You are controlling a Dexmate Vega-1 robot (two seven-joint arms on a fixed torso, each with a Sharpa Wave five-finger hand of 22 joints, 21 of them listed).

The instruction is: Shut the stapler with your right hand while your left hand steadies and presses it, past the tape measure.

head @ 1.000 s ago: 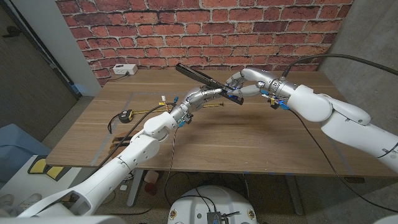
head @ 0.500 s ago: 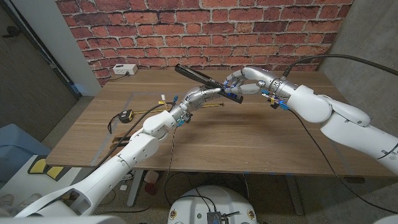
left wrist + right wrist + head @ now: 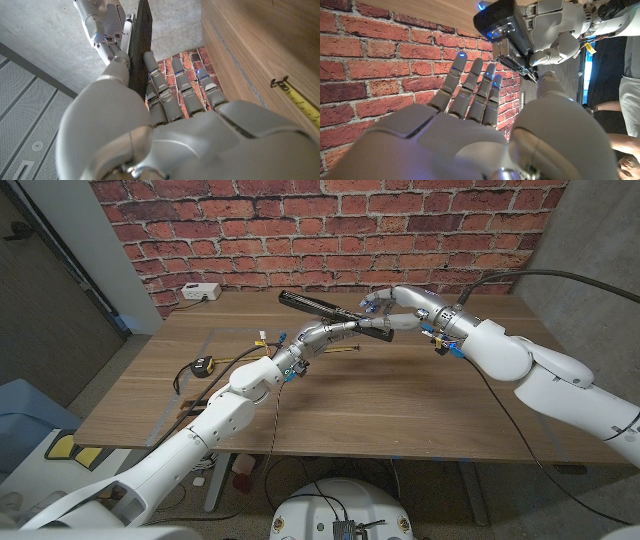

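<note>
The black stapler (image 3: 330, 311) is held above the table's middle, its upper arm swung open and pointing back left. My left hand (image 3: 328, 333) grips its base from below; in the left wrist view the left hand's fingers (image 3: 172, 92) wrap against the dark stapler (image 3: 141, 45). My right hand (image 3: 394, 313) is at the stapler's hinge end, fingers lifted clear of it. In the right wrist view the right hand's fingers (image 3: 470, 87) are spread, with the stapler (image 3: 501, 22) just beyond them and my left hand (image 3: 557, 27) behind it. The yellow-and-black tape measure (image 3: 203, 365) lies at the table's left.
The tape measure's yellow tape (image 3: 300, 102) runs across the wood beneath my left arm. A white box (image 3: 200, 291) stands at the back left by the brick wall (image 3: 330, 230). A person (image 3: 630, 100) shows at the right edge of the right wrist view. Cables lie near the tape measure.
The stapler's open upper arm has tipped lower and flatter. My right hand has opened and lifted its fingers off the stapler. My left hand has stayed in place.
</note>
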